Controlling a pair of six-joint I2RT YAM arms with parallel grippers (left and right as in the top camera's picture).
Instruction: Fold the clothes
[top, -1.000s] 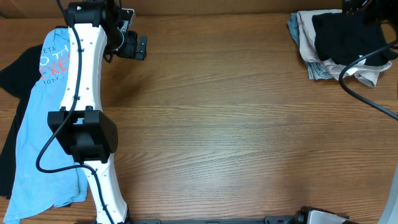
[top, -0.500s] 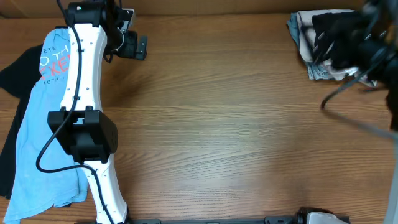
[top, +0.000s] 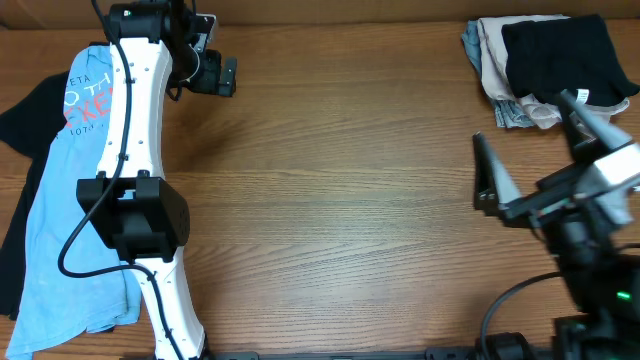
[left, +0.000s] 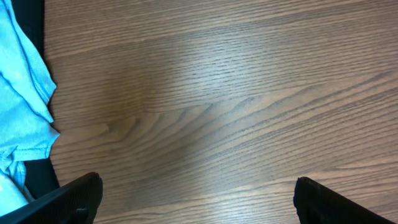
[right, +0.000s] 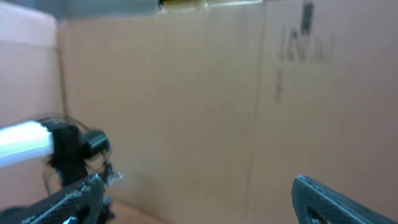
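Observation:
A light blue T-shirt (top: 55, 210) with red and white print lies along the table's left edge over a black garment (top: 25, 110). Its edge shows in the left wrist view (left: 22, 93). A pile of clothes with a black garment (top: 555, 55) on top sits at the back right corner. My left gripper (top: 222, 75) is open and empty over bare wood just right of the blue shirt; it also shows in its wrist view (left: 196, 186). My right gripper (top: 535, 150) is open and empty, raised at mid right, in front of the pile, and pointed level (right: 196, 186).
A cardboard wall (right: 217, 93) runs behind the table. The left arm's white links (top: 135, 150) stretch from the front left base over the blue shirt's right edge. The wooden table (top: 340, 200) lies between the two clothes heaps.
My right arm has swung from over the back right pile toward the front, to mid right, and come down a little. The pile is uncovered. The left arm has not moved.

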